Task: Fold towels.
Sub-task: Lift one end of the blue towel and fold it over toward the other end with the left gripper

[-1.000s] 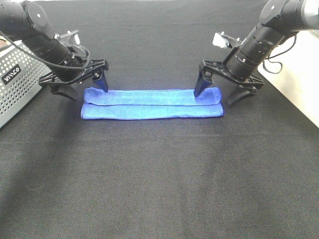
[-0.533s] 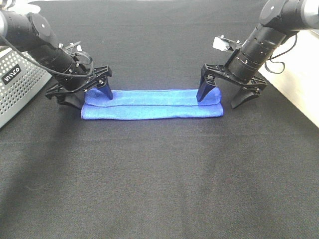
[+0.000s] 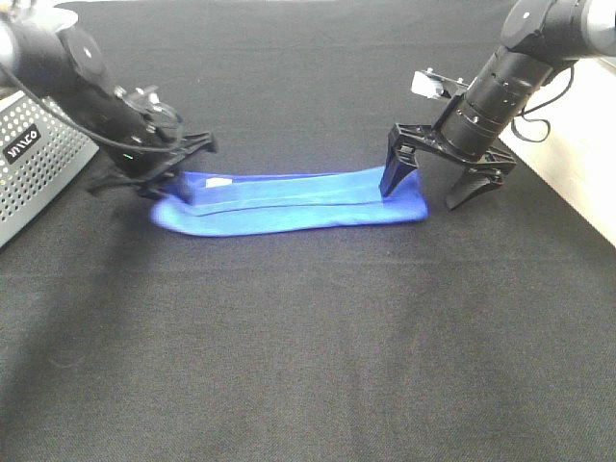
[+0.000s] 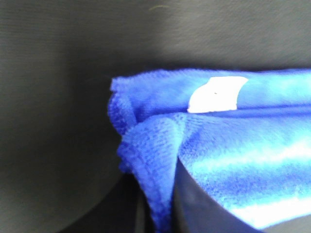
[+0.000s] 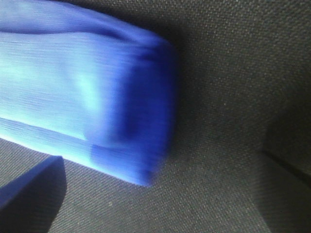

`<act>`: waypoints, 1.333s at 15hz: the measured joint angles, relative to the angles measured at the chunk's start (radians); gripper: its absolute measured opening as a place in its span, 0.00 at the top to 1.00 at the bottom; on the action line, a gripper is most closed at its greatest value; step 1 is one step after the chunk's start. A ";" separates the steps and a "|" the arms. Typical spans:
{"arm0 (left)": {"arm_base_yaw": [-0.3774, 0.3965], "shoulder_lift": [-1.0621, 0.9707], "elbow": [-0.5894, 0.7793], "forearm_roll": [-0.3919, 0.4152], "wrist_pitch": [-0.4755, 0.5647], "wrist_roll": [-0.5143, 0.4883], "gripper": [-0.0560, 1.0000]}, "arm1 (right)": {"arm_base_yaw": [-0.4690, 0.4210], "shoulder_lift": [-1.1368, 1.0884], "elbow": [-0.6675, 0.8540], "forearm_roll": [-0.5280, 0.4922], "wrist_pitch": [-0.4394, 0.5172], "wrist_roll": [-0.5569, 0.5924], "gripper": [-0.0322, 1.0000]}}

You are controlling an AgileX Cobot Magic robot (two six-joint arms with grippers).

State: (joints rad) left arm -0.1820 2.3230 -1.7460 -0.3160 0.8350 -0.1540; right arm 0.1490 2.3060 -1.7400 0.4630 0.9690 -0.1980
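Left gripper [image 3: 178,164], wide open a second ago, is now pinching the towel [image 3: 298,200] by its left end, tag [image 3: 219,181] showing. Towel is lying mid-table [image 3: 308,366], long axis running left-right. Right gripper [image 3: 423,195] is standing open astride the right end.

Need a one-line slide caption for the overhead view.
Towel fold: left tool pinches the tagged end of the blue towel; right tool stands open over the other end.
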 joint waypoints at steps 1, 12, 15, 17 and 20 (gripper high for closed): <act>0.002 -0.024 -0.024 0.078 0.044 -0.029 0.88 | 0.000 0.000 0.000 0.000 0.008 0.000 0.04; -0.198 -0.101 -0.192 -0.119 0.057 -0.113 0.88 | 0.000 -0.063 0.000 -0.003 0.045 0.024 0.04; -0.247 -0.022 -0.192 -0.196 -0.023 -0.155 0.87 | 0.000 -0.106 0.000 -0.025 0.052 0.034 0.04; -0.271 0.027 -0.192 -0.251 -0.066 -0.169 0.67 | 0.000 -0.123 0.000 -0.030 0.066 0.047 0.04; -0.292 0.039 -0.192 -0.300 -0.140 -0.170 0.25 | 0.000 -0.162 0.000 -0.032 0.071 0.049 0.04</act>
State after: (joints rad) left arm -0.4740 2.3620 -1.9380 -0.6160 0.6950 -0.3240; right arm 0.1490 2.1440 -1.7400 0.4310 1.0400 -0.1490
